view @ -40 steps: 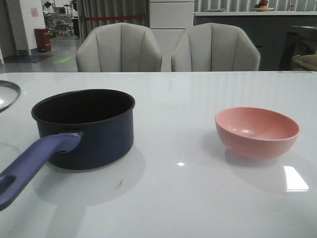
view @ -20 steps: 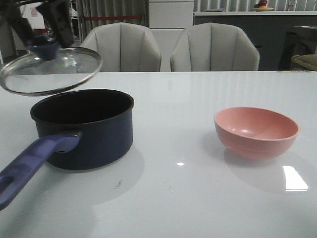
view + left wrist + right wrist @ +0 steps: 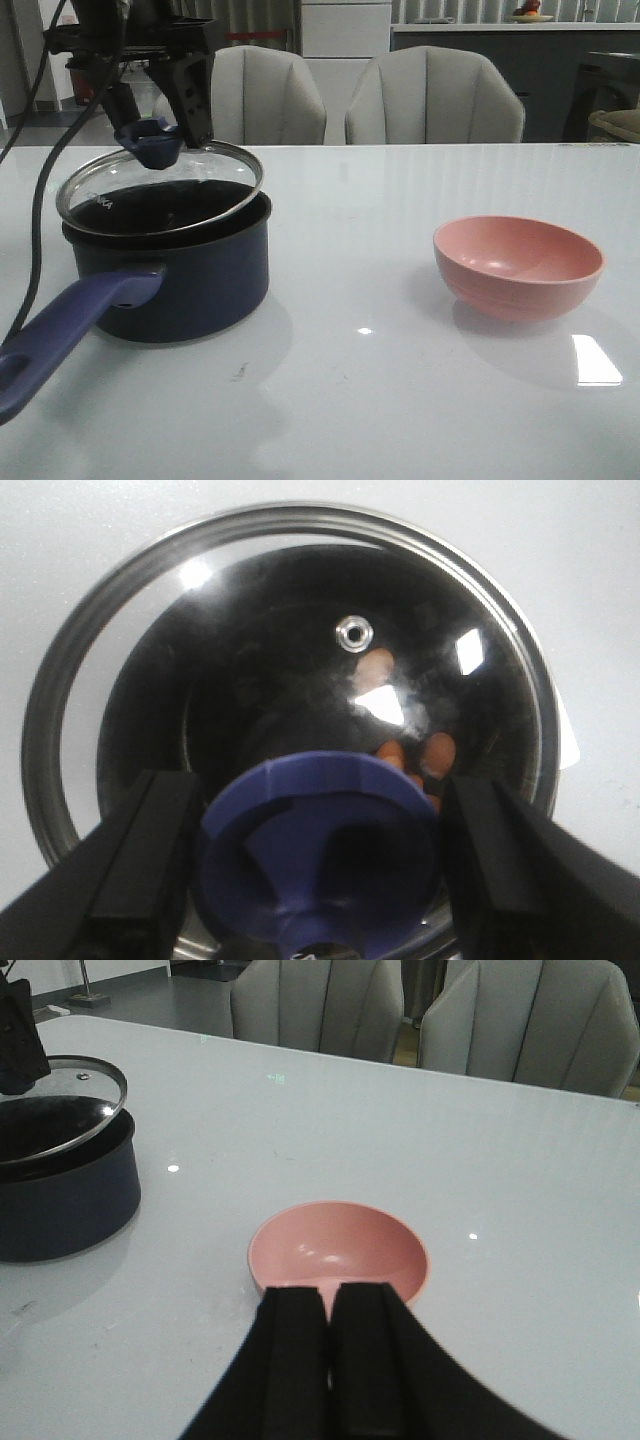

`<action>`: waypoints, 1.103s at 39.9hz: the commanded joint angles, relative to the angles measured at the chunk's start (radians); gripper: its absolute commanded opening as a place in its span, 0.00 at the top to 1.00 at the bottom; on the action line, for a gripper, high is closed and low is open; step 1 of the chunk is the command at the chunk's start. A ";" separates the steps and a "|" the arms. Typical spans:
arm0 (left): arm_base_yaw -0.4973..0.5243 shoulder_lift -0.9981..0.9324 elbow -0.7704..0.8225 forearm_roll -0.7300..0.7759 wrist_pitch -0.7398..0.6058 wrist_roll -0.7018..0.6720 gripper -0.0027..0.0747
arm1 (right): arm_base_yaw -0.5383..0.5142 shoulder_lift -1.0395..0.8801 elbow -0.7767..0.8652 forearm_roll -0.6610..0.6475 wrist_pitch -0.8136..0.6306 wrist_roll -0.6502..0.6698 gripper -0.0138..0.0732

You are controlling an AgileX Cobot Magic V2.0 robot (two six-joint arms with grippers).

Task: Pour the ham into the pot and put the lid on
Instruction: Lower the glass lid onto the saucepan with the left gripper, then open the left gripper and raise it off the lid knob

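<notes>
Your left gripper [image 3: 157,128] is clamped on the blue knob [image 3: 318,852] of the lid [image 3: 160,188], one finger on each side of it, and the lid hangs tilted over the pot [image 3: 168,262], its near edge low at the rim and its far edge raised. The ham [image 3: 410,750] is already inside: through the glass in the left wrist view you can see a few orange-pink slices on the black bottom. The pink bowl [image 3: 518,266] stands empty well to the right, and your right gripper [image 3: 330,1345] hovers just short of it with its fingers pressed together, holding nothing. So pouring looks done and only seating the lid remains. The main risk is the tilt: if you let go now, the lid would likely drop on one edge, clatter, and slide off the rim onto the table [image 3: 400,400]. From the wrist view the lid also looks slightly off-centre over the pot's opening, so pushing down could catch the metal rim on the pot wall and shove the pot by its long handle [image 3: 65,335]. Level it and centre it before you release.
</notes>
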 commanded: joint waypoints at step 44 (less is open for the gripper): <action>-0.005 -0.011 0.011 -0.057 -0.001 -0.001 0.26 | -0.001 0.005 -0.026 0.002 -0.071 -0.012 0.67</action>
